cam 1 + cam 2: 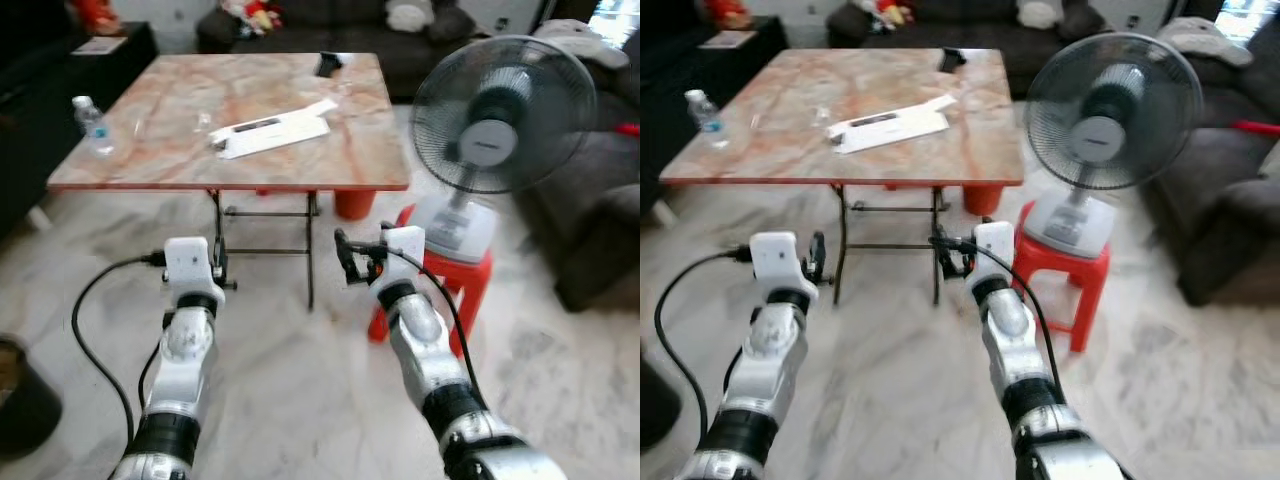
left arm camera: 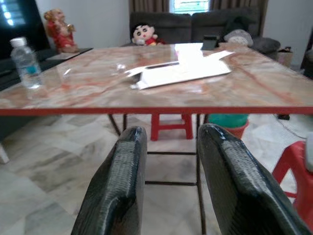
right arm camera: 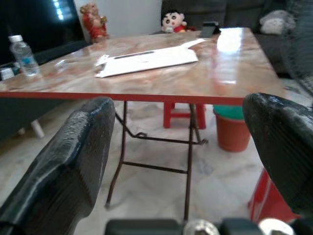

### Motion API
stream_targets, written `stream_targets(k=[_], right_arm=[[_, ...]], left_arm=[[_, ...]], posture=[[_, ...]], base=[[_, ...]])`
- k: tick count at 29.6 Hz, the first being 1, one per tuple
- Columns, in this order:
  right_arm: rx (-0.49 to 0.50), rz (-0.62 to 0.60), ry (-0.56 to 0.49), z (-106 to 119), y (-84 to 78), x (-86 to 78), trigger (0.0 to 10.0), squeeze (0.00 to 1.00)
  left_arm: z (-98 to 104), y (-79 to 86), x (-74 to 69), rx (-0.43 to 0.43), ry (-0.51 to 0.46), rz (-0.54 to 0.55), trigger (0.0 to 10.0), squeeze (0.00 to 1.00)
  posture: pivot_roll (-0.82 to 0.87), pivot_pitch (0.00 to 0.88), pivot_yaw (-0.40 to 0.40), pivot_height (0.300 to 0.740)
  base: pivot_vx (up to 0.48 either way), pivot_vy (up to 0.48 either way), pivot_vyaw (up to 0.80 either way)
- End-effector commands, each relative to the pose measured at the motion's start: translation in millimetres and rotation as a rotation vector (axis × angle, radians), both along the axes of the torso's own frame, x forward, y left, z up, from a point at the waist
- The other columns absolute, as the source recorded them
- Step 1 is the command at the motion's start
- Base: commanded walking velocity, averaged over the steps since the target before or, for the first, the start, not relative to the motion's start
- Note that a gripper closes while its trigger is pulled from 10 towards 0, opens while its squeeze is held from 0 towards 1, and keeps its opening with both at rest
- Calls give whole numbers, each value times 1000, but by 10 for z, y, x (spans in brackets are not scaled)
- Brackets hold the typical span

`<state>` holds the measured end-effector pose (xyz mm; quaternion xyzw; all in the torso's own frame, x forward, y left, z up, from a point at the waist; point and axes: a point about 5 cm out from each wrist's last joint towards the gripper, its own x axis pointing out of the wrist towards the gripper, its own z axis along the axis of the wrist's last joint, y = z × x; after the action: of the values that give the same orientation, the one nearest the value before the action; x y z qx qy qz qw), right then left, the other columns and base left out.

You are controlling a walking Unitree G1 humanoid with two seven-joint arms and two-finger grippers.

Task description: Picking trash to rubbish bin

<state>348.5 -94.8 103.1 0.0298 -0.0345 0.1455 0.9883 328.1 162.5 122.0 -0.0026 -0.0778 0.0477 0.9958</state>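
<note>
Head downward, wrists tableward (shared table)

fan on red stool | water bottle, perhaps sealed, on table

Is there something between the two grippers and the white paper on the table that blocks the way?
No object blocks it. The white paper lies mid-table, and both the left gripper and right gripper hang open in front of the table edge, so they must reach forward over that edge first.
</note>
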Motion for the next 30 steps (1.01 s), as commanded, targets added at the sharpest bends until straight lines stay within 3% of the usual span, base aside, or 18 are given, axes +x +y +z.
stream_targets(k=[1,15,25,30], right_arm=[[-2,29,-39,100,109,22,10000,0],[11,40,-41,99,122,10,10000,0],[-1,47,-48,109,131,9,10000,0],[25,41,-39,104,130,10,10000,0]], left_arm=[[75,80,15,15,-23,24,10000,0],[115,73,21,13,-34,26,10000,0],[148,74,34,14,-42,27,10000,0],[165,68,43,14,-45,24,10000,0]], posture=[[12,54,-10,740],[11,54,-11,740],[13,50,-12,740],[14,46,-11,740]], base=[[319,0,650],[320,0,705],[322,0,0],[321,0,586]])
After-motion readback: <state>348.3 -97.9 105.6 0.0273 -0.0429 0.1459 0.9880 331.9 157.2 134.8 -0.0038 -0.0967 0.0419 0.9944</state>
